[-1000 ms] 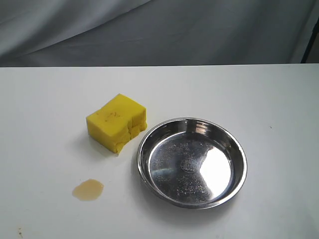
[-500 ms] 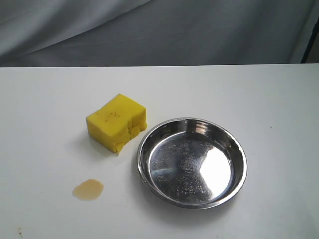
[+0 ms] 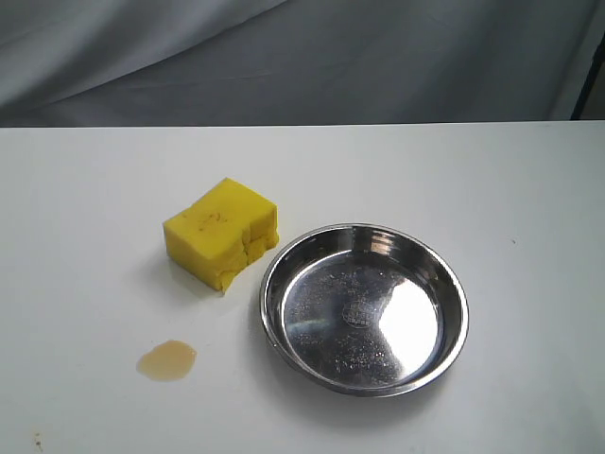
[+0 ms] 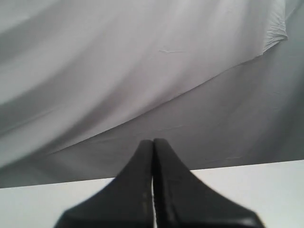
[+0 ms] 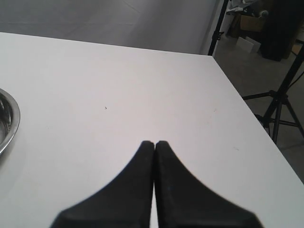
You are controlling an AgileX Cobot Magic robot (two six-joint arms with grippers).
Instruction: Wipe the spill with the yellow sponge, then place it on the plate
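Change: nothing had moved since the earlier exterior frames; sponge, spill and plate all lay where they had been
Spill: the spill (image 3: 167,360) sat as a small amber puddle on the near left of the table, unwiped, apart from the sponge and the plate
Sponge: the yellow sponge (image 3: 220,233) rested flat on the table beyond the spill, just beside the plate's left rim; whether the two touched could not be told
Plate: the plate (image 3: 359,312) lay empty to the right of the sponge; its rim also showed at the edge of the right wrist view
Table: the white table (image 3: 473,170) carried all three, with grey cloth (image 3: 302,57) hanging behind
Left gripper: the left gripper (image 4: 153,142) had its jaws pressed together on nothing, facing the cloth, out of the exterior view
Right gripper: the right gripper (image 5: 155,143) was likewise clenched and empty, over bare table right of the plate
Step in hand: likely reaching for the sponge, with nothing of the task done
Doing it well: the jaws would need to part first, then close across the sponge's narrower sides from above, gently enough that the foam kept a flat face for wiping
Count: one spill, one sponge, one plate, two grippers
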